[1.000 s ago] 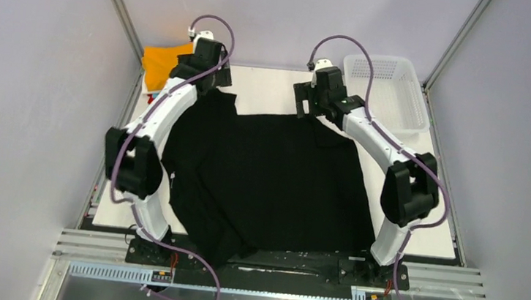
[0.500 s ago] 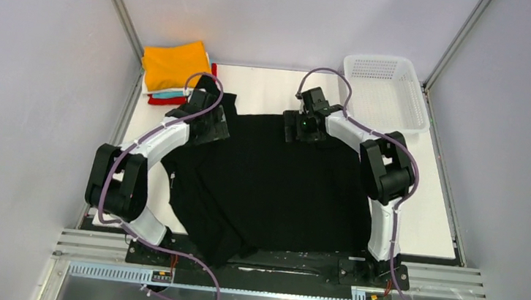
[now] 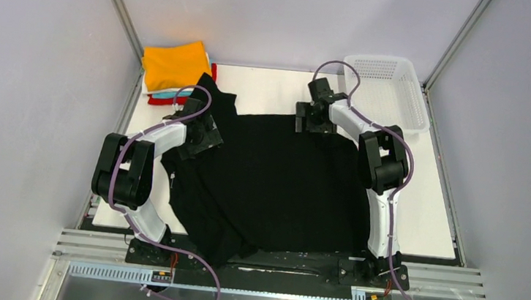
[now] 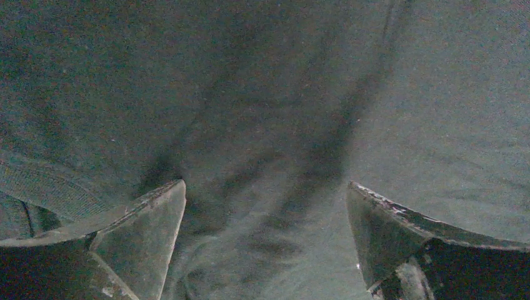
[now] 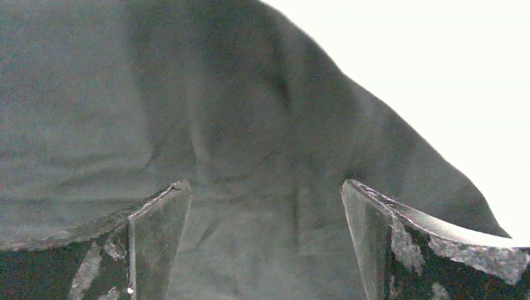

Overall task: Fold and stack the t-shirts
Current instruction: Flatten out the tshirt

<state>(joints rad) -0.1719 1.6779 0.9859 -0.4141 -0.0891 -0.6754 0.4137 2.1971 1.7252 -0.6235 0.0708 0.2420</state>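
The large black t-shirt (image 3: 274,180) lies spread over the white table, one sleeve reaching toward the far left corner. A folded stack with the orange shirt (image 3: 175,64) on top and teal and red edges below sits at the far left. My left gripper (image 3: 202,133) is open, low over the shirt's left part; in its wrist view (image 4: 265,206) wrinkled black cloth (image 4: 262,125) fills the gap between the fingers. My right gripper (image 3: 311,119) is open over the shirt's far right edge; its wrist view (image 5: 265,206) shows black cloth (image 5: 187,112) and white table beyond.
A white plastic mesh basket (image 3: 387,88) stands at the far right corner. The table (image 3: 426,209) shows bare white on the right of the shirt. Grey enclosure walls and metal posts surround the table. The shirt's near edge hangs over the front rail.
Both arms have drawn back from the far edge and come down onto the black shirt. The left arm no longer covers the orange stack. The right gripper moved slightly back toward the far edge.
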